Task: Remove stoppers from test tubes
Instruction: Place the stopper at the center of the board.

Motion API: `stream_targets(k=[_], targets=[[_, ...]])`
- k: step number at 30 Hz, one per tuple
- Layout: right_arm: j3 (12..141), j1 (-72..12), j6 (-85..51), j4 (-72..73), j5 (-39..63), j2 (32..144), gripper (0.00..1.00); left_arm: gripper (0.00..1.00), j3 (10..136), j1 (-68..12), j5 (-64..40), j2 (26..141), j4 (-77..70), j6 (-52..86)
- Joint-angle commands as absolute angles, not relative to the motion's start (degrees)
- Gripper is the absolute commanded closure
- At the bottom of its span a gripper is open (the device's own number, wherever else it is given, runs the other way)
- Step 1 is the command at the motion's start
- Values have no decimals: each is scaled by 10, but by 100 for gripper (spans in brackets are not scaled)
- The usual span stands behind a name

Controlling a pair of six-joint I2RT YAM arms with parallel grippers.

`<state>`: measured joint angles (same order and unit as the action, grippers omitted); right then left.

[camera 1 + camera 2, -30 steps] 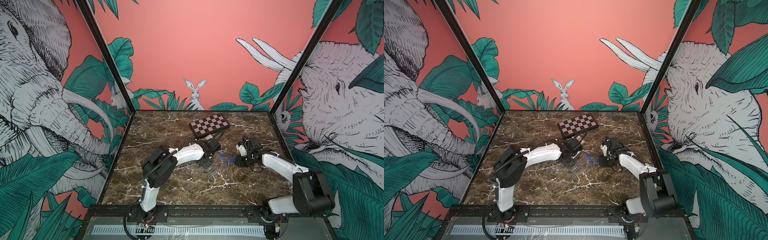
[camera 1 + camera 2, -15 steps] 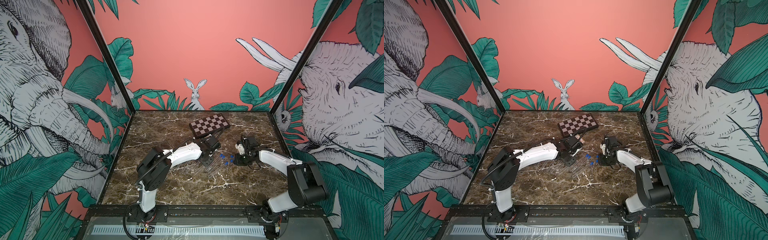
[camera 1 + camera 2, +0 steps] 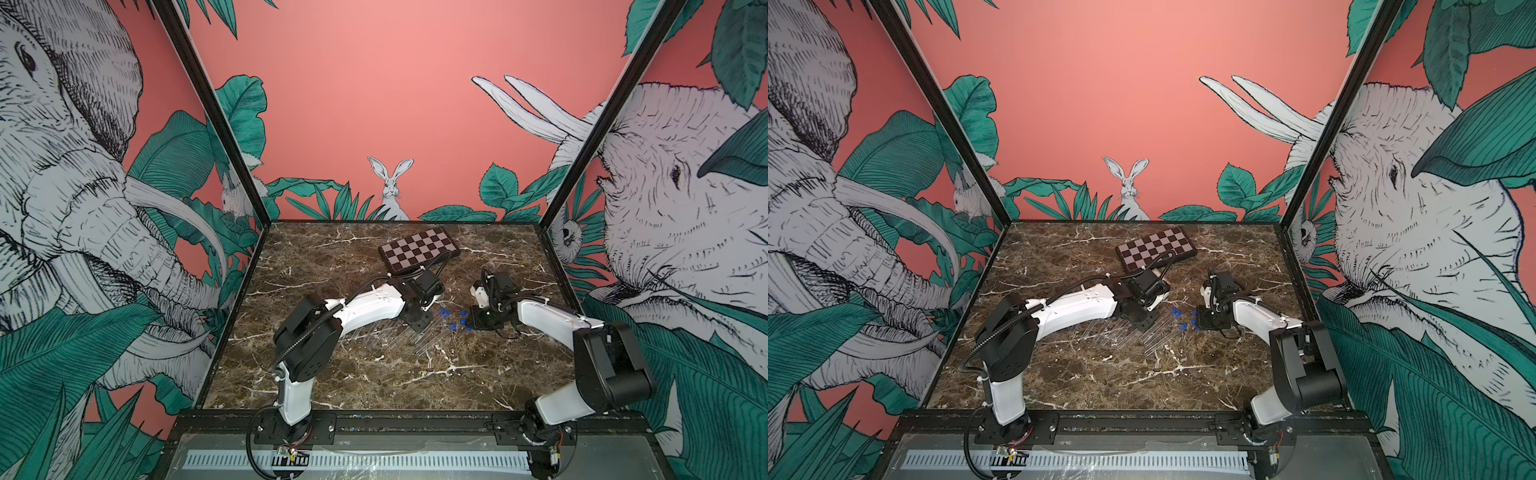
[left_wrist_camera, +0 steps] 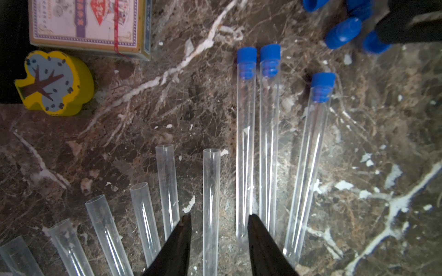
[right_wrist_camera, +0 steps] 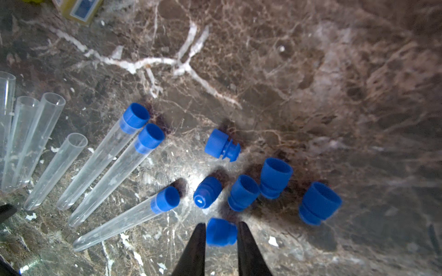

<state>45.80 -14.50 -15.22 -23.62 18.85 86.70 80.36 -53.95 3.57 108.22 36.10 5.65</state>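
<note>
L gripper (image 4: 219,215) hangs low over the row of tubes (image 3: 424,336) mid-table. Its jaws are apart w/ one uncapped tube (image 4: 211,191) lying between them and a gap either side, so it's open and holding nothing. I count six bare tubes fanned out on the left of the row and three capped tubes (image 4: 269,143) on its right, blue plugs seated in their mouths. R gripper (image 5: 221,224) is down just right of the row, among the loose stoppers (image 5: 242,192). One stopper (image 5: 220,233) sits between its tips and fills the gap, but I can't tell if it's clamped or lying free. Five more lie close together on the marble table (image 3: 374,374), none in a tube. Far side there's a chessboard (image 3: 417,251). A yellow tree block (image 4: 55,83) and a card box (image 4: 88,24) sit just beside each other, past the tubes' open ends.
</note>
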Motion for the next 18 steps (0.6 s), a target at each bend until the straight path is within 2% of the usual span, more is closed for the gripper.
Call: stream_targets(k=[1, 11, 18], targets=[[453, -143, -156, -229, 188, 860, 73, 59, 824, -545, 26, 1093, 360, 71], [446, -143, -151, -250, 181, 806, 67, 63, 862, -548, 23, 1134, 366, 72], [430, -143, -149, -248, 192, 771, 56, 63, 899, -550, 31, 1170, 383, 66]])
